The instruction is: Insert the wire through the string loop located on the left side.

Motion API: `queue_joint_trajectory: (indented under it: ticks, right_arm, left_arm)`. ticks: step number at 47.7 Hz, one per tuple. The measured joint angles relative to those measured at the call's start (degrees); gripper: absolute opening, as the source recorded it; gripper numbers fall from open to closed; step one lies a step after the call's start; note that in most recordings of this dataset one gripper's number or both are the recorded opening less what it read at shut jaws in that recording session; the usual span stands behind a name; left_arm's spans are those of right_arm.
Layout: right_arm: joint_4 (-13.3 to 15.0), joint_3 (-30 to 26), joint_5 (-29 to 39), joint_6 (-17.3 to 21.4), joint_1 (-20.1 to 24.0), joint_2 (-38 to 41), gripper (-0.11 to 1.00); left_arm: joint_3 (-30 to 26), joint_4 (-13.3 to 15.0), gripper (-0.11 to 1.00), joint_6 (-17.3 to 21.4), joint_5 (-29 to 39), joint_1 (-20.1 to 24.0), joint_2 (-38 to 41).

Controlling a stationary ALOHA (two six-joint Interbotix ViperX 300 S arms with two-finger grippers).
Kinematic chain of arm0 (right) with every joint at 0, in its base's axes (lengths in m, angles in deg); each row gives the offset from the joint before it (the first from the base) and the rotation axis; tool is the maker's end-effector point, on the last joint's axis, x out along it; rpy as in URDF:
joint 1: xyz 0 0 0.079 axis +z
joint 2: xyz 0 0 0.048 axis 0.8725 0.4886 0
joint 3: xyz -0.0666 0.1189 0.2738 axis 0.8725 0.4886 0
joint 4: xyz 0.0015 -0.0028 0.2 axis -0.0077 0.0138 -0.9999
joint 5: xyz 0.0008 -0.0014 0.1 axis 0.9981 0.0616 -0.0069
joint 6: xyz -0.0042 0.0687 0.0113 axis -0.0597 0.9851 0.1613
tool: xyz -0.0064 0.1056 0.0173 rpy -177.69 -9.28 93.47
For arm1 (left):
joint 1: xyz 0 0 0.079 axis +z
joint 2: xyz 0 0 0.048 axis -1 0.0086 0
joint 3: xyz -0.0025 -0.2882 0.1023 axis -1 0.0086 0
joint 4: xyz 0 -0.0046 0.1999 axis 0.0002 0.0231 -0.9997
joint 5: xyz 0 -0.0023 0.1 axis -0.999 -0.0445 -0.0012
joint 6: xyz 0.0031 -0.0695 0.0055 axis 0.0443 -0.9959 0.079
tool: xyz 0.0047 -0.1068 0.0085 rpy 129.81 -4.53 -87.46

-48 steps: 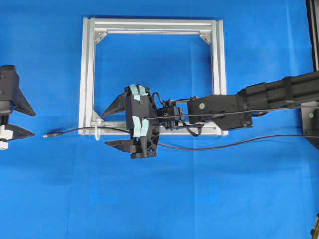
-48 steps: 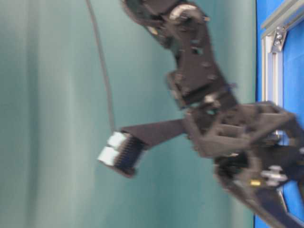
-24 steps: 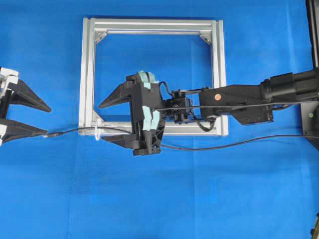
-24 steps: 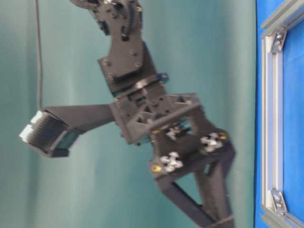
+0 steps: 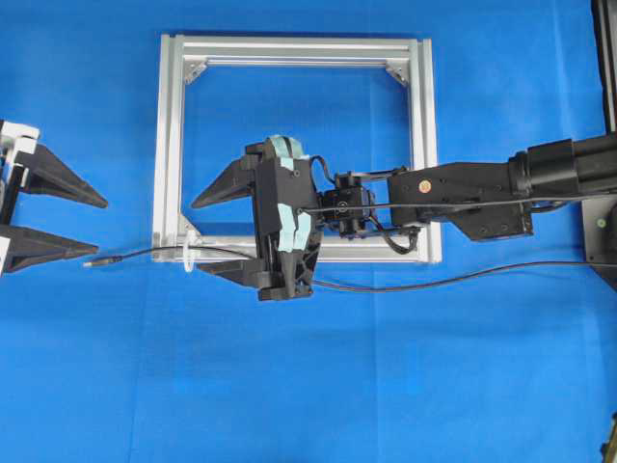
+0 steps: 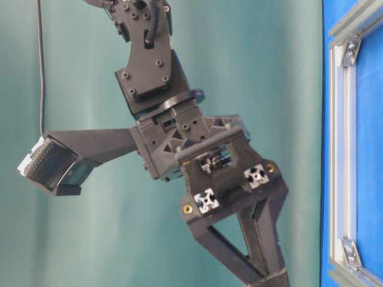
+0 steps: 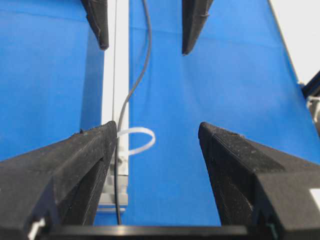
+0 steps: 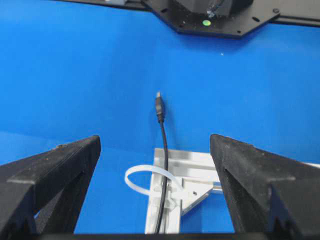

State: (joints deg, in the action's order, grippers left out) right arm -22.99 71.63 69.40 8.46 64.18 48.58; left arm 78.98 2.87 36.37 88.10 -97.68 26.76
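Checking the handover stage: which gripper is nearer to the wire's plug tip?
Left. The left gripper stands open just left of the plug, its lower finger almost at the tip. The right gripper, also open, sits past the string loop.

The right arm [image 5: 482, 193] reached in from three o'clock, its gripper [image 5: 217, 236] pointing toward nine with jaws spread wide and nothing between them. The left gripper [image 5: 92, 230], at nine o'clock, pointed toward three, jaws likewise parted and empty.
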Motion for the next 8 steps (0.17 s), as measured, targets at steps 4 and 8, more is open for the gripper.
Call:
queue_joint_trajectory:
  ticks: [4,8]
  right_arm:
    - [0.0,0.0,-0.1,0.0,0.0,0.0,0.92]
    - [0.0,0.0,0.0,0.0,0.0,0.0,0.92]
  left_arm:
    - [0.0,0.0,0.6,0.0,0.0,0.2,0.0]
    - [0.0,0.0,0.6,-0.1,0.0,0.2,0.0]
